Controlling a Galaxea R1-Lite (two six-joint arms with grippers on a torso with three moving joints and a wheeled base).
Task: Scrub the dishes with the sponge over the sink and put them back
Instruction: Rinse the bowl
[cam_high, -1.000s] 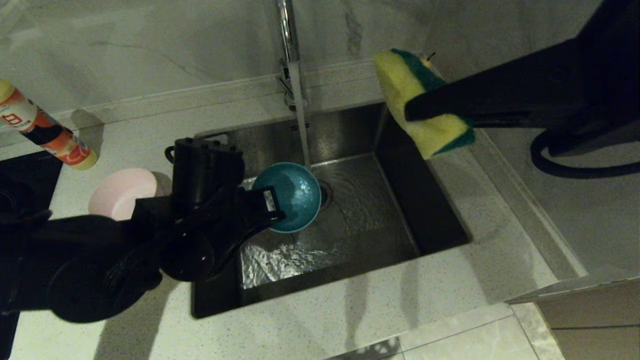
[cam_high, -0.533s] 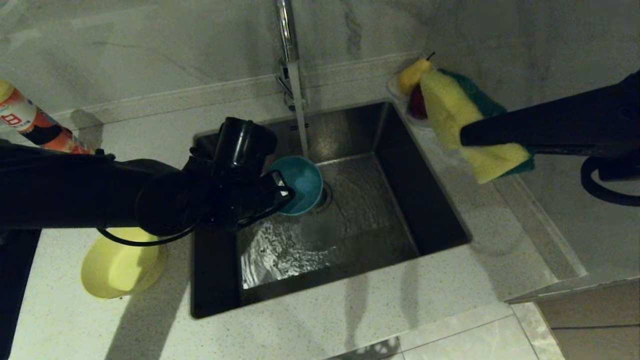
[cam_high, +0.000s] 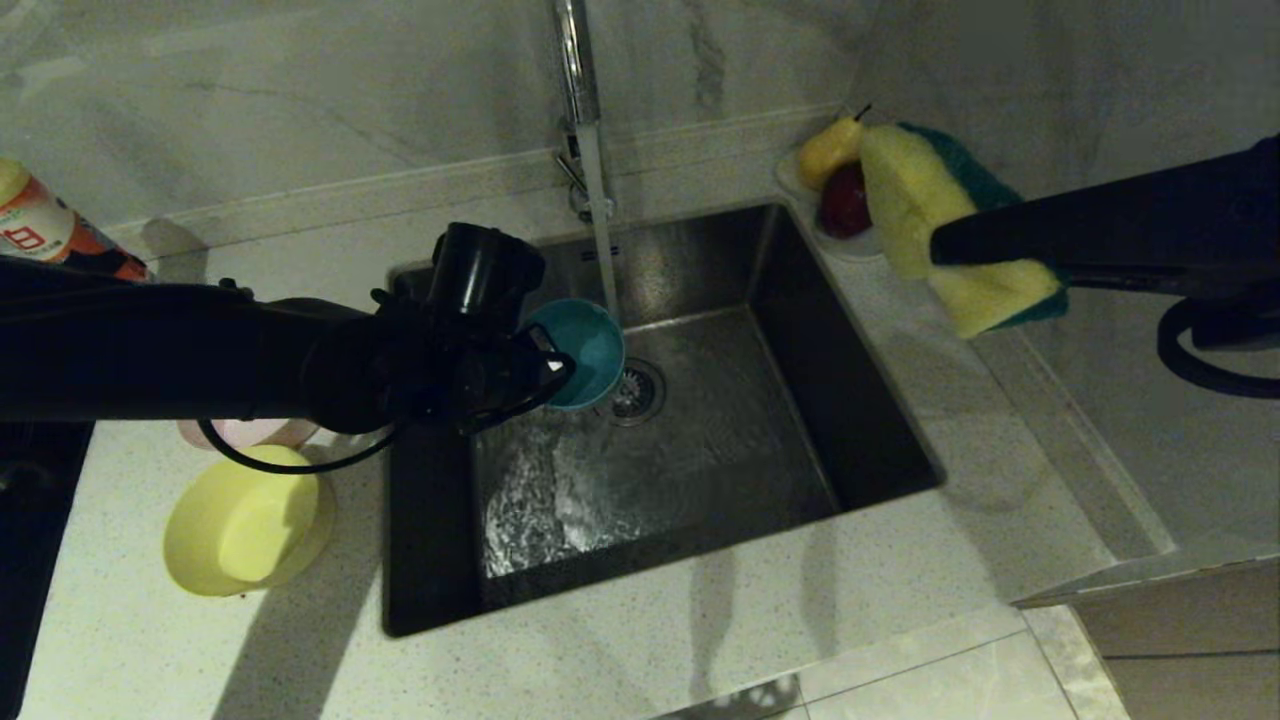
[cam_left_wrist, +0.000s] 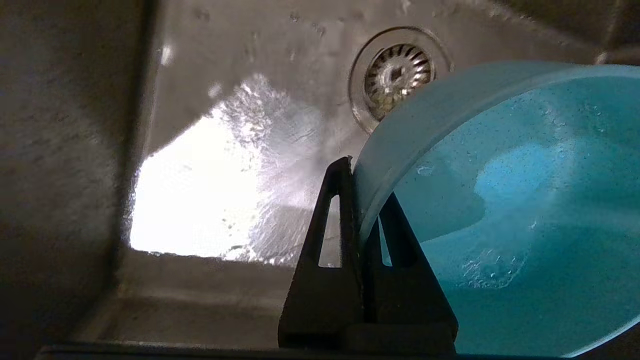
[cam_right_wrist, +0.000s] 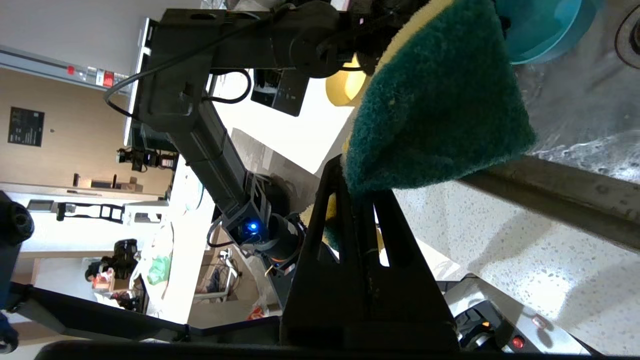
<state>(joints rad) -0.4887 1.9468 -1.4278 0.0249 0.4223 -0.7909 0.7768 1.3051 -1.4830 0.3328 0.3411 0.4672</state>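
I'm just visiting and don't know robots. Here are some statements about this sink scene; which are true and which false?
1. The left pincer grips the blue bowl by its rim over the sink. True.
2. The right pincer is empty. False: it is shut on the sponge, held above the counter to the right of the sink.
3. Water runs from the tap. True.
4. The yellow bowl lies in the sink. False: it sits on the counter left of the sink.
5. The sponge is touching the blue bowl. False: they are well apart.

Pale marble wall (cam_high: 300, 90), speckled countertop (cam_high: 700, 620), dim light
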